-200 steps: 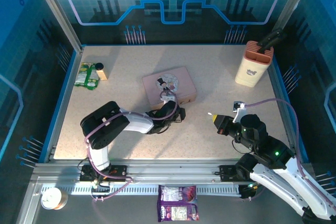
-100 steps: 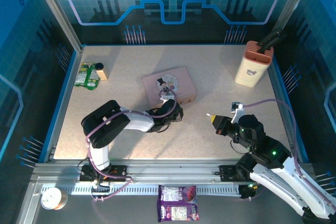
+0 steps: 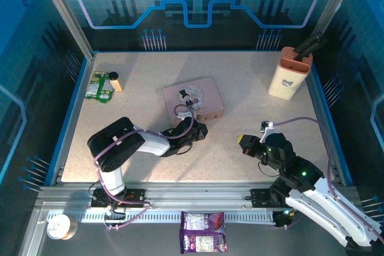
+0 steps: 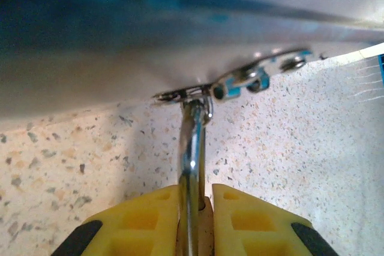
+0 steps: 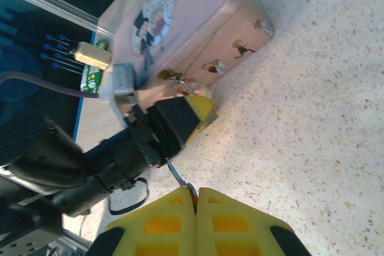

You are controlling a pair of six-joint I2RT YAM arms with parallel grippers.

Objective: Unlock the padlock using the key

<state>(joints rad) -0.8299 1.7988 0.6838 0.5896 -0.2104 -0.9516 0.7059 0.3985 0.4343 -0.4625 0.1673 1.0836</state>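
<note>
While your left gripper point(image 4: 196, 199) pinches the padlock point(image 4: 192, 148) by its shackle, just ahead at the pink tin point(image 5: 198, 22), your right gripper point(image 5: 196, 195) is clamped on the key point(image 5: 177, 175), padlock farther ahead.

The white-and-black left arm point(image 3: 123, 145) folds low from its base at the lower left of the top view, forearm stretched toward the frame's centre. There the yellow-fingered left gripper point(image 3: 199, 128) points up and right. In the left wrist view its fingers point(image 4: 252, 220) pinch the thin silvery shackle of the tiny brass padlock point(image 4: 192, 148). The right arm point(image 3: 312, 187) rises from the lower right and reaches up-left. The right gripper point(image 3: 242, 140) has its yellow fingertips pressed together, and the slim grey key point(image 5: 178, 177) pokes out between them.
</note>
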